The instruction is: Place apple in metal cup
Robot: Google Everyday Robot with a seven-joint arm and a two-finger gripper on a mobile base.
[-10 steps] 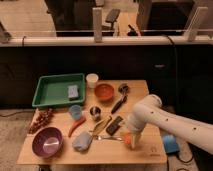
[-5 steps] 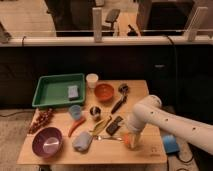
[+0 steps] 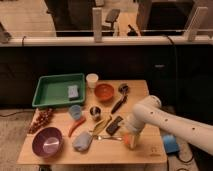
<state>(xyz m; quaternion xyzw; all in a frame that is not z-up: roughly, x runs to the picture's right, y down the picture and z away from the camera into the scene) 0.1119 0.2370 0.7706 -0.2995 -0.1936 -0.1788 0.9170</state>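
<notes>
Wooden table (image 3: 141, 95) in a dim room, with a pale rail and dark windows along the far side. The robot's claw (image 3: 132, 143) is down at the near right part of the tabletop, on a white arm (image 3: 167, 122) that extends from the right. The apple (image 3: 127, 138) is right at the claw, on its left side and low over the wood. Whether the claw is grasping it or is released cannot be told.

Just left of the claw lie a black block (image 3: 114, 125), a spoon (image 3: 102, 136) and a yellow-green piece (image 3: 102, 123). Beyond them, near the middle of the table, the metal cup (image 3: 95, 112) stands upright, well apart from the apple. A pale blue cup (image 3: 75, 111) stands just left of it, and an orange-red strip (image 3: 76, 127) lies nearer, below the blue cup. A grey cloth (image 3: 82, 142) sits at the near edge, with a purple bowl (image 3: 48, 142) to its left. A dark red cluster (image 3: 41, 119) lies at the left edge.

On the far side, a black tool (image 3: 121, 97) lies at an angle right of a red-orange bowl (image 3: 104, 91). A white cup (image 3: 92, 80) stands at the far edge. A green tray (image 3: 50, 92) fills the far left corner, with a grey sponge (image 3: 73, 91) inside at its right end. Off the table, a blue object (image 3: 170, 143) shows low on the right, under the arm.
</notes>
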